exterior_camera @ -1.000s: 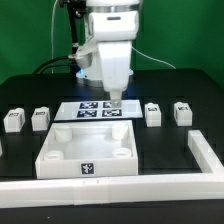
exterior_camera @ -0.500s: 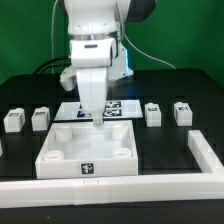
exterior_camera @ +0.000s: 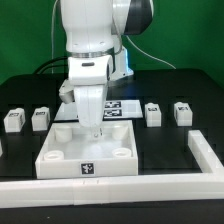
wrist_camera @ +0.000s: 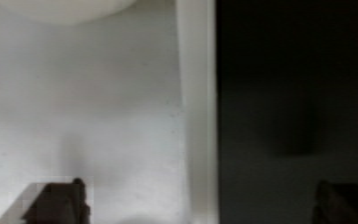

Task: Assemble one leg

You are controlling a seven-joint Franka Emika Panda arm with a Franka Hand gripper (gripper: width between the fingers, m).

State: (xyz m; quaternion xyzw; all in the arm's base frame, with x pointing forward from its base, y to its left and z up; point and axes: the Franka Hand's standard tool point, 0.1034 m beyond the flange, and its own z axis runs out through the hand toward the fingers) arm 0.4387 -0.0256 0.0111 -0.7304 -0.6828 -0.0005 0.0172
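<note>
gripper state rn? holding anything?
Gripper: open, jaws wide apart, nothing held between them.

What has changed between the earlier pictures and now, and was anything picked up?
The end effector moved from above the marker board toward the exterior view's left and lower. It now hangs over the back part of the square piece. It took hold of nothing: the wrist view shows its fingers apart. The four legs and the square piece stayed in place.

Bright even light, soft shadows, grainy exterior view, wrist view blurred, hand (wrist_camera: 202,200) out of focus
</note>
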